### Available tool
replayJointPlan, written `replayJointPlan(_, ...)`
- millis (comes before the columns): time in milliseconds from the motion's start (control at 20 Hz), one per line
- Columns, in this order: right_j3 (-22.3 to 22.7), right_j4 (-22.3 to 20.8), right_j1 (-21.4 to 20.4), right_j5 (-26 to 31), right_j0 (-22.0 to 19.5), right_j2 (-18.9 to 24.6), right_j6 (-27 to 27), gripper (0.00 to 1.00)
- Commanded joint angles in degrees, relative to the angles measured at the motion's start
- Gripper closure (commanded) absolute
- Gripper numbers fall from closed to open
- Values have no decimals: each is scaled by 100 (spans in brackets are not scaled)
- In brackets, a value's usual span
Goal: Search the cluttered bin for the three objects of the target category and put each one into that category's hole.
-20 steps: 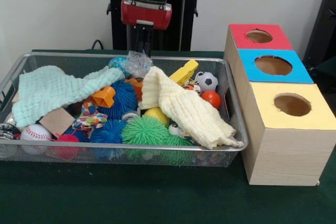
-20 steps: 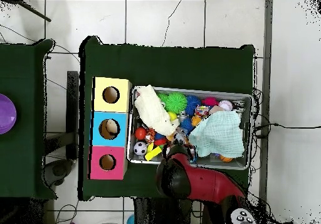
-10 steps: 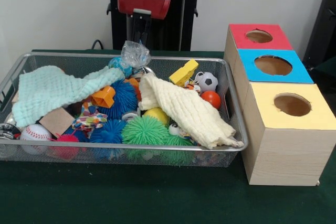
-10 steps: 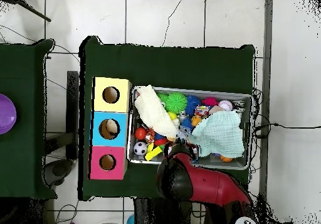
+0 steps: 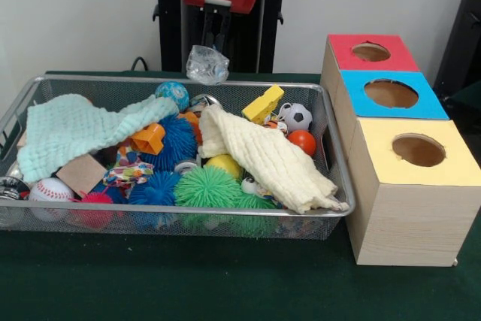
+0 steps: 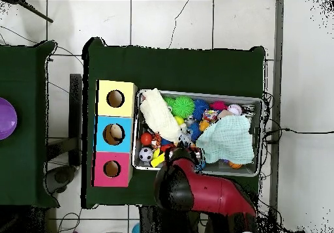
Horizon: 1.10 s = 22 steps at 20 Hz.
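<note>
In the front view my gripper (image 5: 211, 49) hangs above the back rim of the wire bin (image 5: 225, 219), shut on a crumpled clear plastic bag (image 5: 207, 65) that dangles free of the clutter. The bin holds spiky balls in green (image 5: 208, 186) and blue (image 5: 177, 140), a soccer ball (image 5: 297, 116), an orange ball (image 5: 302, 142), a baseball (image 5: 50, 189) and a yellow block (image 5: 264, 103). To the right stands the box with red (image 5: 370, 52), blue (image 5: 391, 93) and yellow (image 5: 418, 149) holes. In the overhead view the arm (image 6: 189, 188) covers the gripper; the bag (image 6: 184, 138) shows beside it.
A cream cloth (image 5: 267, 157) drapes over the bin's right half and a mint cloth (image 5: 75, 127) over its left. A black stand (image 5: 169, 28) rises behind the bin. In the overhead view a purple bowl (image 6: 5, 118) sits on a side table at far left.
The gripper has risen out of the bin with the clear plastic bag, lifting it from the clutter to above the back rim and slightly rightward in the front view.
</note>
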Motion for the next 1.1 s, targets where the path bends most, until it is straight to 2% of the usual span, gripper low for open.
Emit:
replayJointPlan(50, 67, 369, -221, 786, 371, 48, 1032, 100)
replayJointPlan(700, -47, 973, -434, 1260, 1329, -481, 1345, 100)
replayJointPlan(1100, -21, 1288, -359, 1230, 1707, -727, 1453, 100)
